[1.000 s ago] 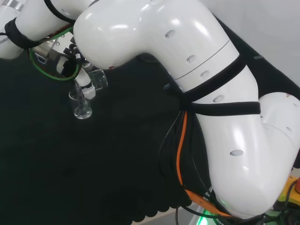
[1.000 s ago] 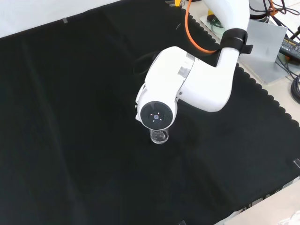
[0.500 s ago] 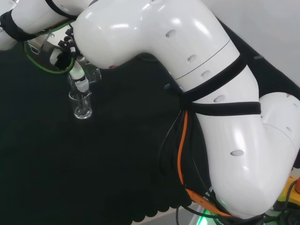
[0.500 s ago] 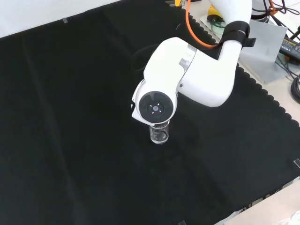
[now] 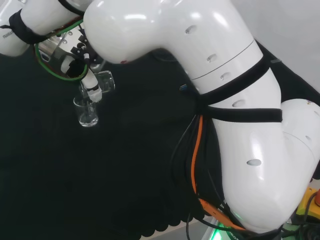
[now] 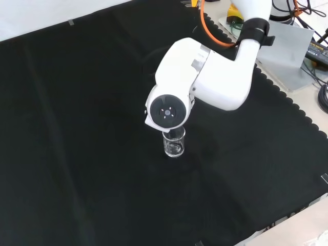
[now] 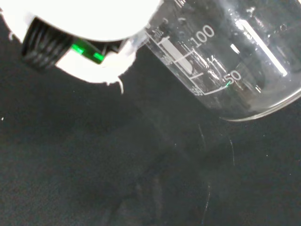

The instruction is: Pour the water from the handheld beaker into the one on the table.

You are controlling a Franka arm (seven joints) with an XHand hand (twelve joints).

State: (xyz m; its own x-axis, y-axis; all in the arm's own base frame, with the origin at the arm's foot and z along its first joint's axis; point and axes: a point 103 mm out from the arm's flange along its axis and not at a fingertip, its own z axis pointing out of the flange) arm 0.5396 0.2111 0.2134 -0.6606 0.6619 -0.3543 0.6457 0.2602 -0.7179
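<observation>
- Now the black and white robot hand (image 5: pixel 82 65) has its fingers curled round a clear glass beaker with printed graduations (image 5: pixel 103 83), tipped on its side in the head view.
- Just below its lip, a second clear glass beaker (image 5: pixel 87 113) stands upright on the black cloth (image 5: pixel 60 175).
- Whether either vessel holds water, I cannot tell.
- From the front, the arm's white link with a round grey cap (image 6: pixel 168 111) covers the held beaker, and the standing beaker pokes out beneath that link.

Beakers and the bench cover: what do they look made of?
Held beaker: clear and glossy with printed marks, likely glass, perhaps plastic. Standing beaker: equally clear, with bright glints. Cloth: matte black fabric with creases and a scalloped edge. The hand holds the tilted beaker.
</observation>
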